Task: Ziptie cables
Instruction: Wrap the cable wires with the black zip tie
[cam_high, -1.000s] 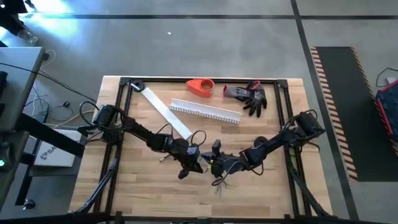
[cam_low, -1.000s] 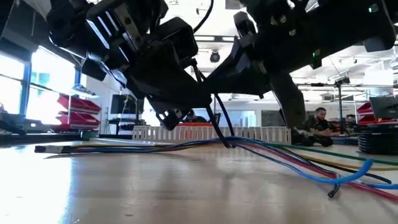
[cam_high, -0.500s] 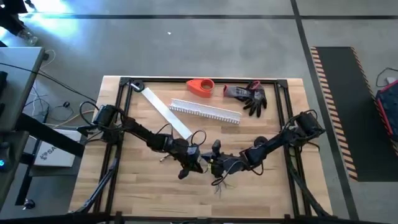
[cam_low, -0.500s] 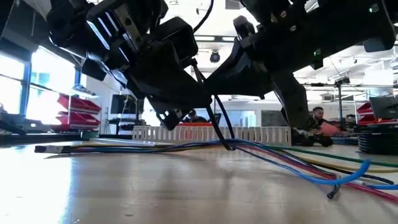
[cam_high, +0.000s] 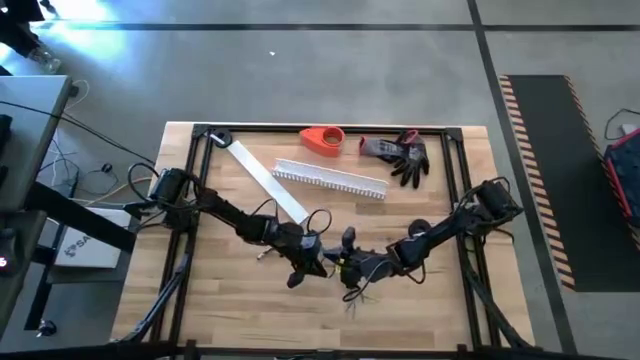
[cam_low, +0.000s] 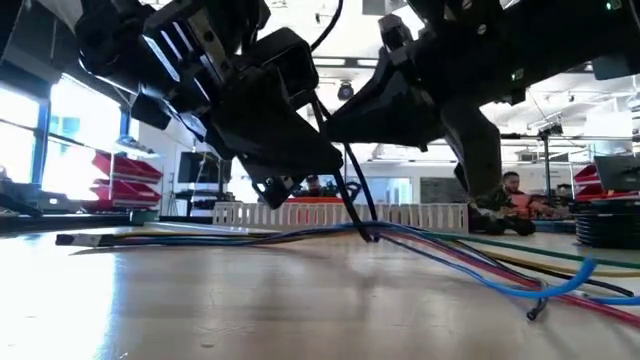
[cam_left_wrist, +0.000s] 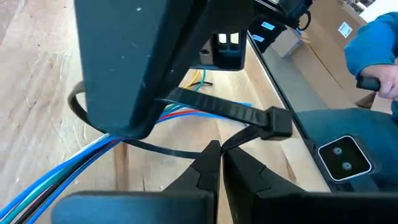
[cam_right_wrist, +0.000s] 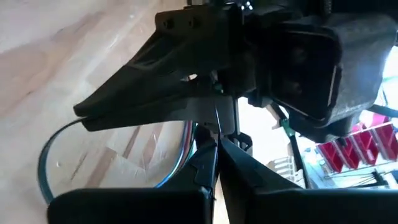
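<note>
Cables (cam_low: 300, 236) lay bundled along the middle of the counter (cam_high: 230, 300), and both sets of jaws met just above them. The left gripper (cam_left_wrist: 219, 163) had its jaws closed to a thin seam, pinching the thin black tail of the zip tie (cam_left_wrist: 224, 112), whose flat strap and square head crossed over the coloured wires just beyond the fingertips. The right gripper (cam_right_wrist: 215, 144) also had its jaws pressed together, and they appeared to nip the same tie from the opposite side, though what exactly sat between them could not be told. To do this step well, one gripper would likely need to hold the head steady while the other drew the tail straight through, keeping the loop square to the bundle so no wire slipped out, and pulling smoothly so the wires were not dragged off the wood. In the low view the tie ran down from the jaws to the bundle at its raised middle, the wires fanning away to either side. Farther back sat a white slotted channel (cam_high: 330, 179), a flat white strip (cam_high: 268, 180), an orange object (cam_high: 322, 140) and a glove (cam_high: 398, 154), all well apart from the work.
</note>
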